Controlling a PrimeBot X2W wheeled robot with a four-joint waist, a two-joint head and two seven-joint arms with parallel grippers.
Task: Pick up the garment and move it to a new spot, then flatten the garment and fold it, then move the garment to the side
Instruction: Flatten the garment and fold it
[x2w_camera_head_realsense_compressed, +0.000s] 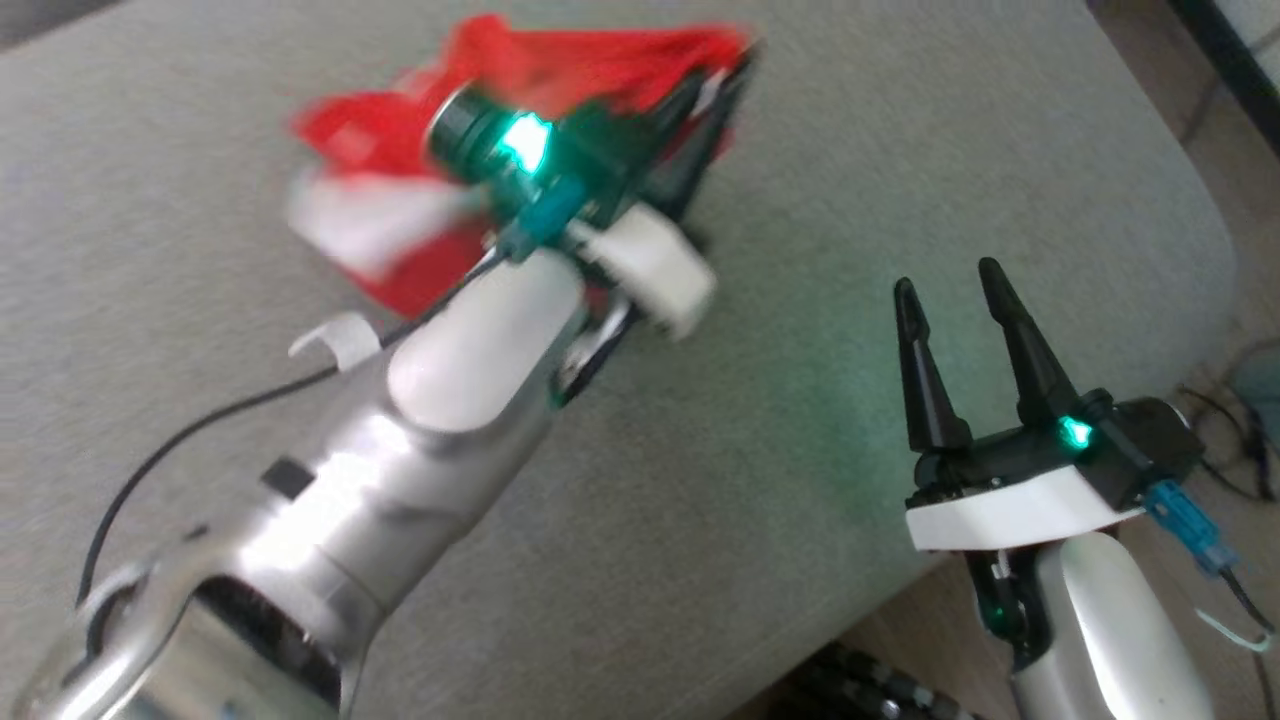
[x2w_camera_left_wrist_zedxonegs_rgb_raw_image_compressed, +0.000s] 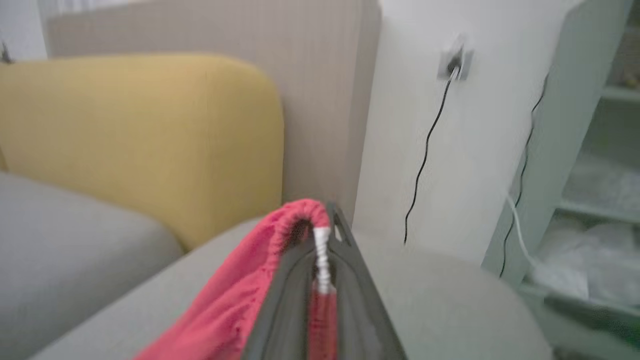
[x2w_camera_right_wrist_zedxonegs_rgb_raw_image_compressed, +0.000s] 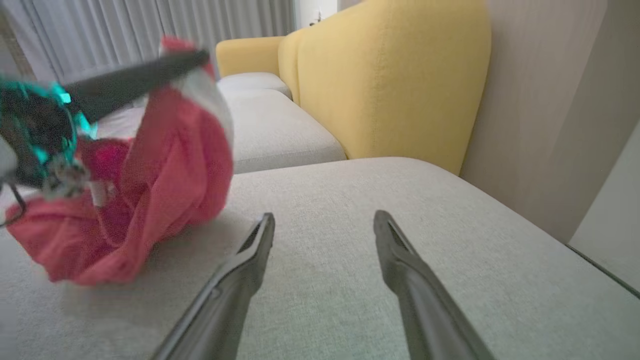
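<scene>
The garment (x2w_camera_head_realsense_compressed: 400, 130) is red cloth with white parts, bunched and hanging above the grey cushion (x2w_camera_head_realsense_compressed: 800, 150). My left gripper (x2w_camera_head_realsense_compressed: 735, 75) is shut on its elastic edge. In the left wrist view the red hem (x2w_camera_left_wrist_zedxonegs_rgb_raw_image_compressed: 295, 215) folds over the closed fingers and a white band runs down between them. The right wrist view has the garment (x2w_camera_right_wrist_zedxonegs_rgb_raw_image_compressed: 165, 165) dangling from those dark fingers, its lower part just above the cushion. My right gripper (x2w_camera_head_realsense_compressed: 950, 280) stands open at the lower right, apart from the cloth, with nothing between its fingers (x2w_camera_right_wrist_zedxonegs_rgb_raw_image_compressed: 250, 250).
A yellow sofa back (x2w_camera_right_wrist_zedxonegs_rgb_raw_image_compressed: 390, 80) rises behind the cushion, with more grey seats (x2w_camera_right_wrist_zedxonegs_rgb_raw_image_compressed: 270, 125) to the left. A white wall with a socket and black cable (x2w_camera_left_wrist_zedxonegs_rgb_raw_image_compressed: 430, 135) stands beyond. The cushion's front edge (x2w_camera_head_realsense_compressed: 900, 590) drops to the floor near my right arm.
</scene>
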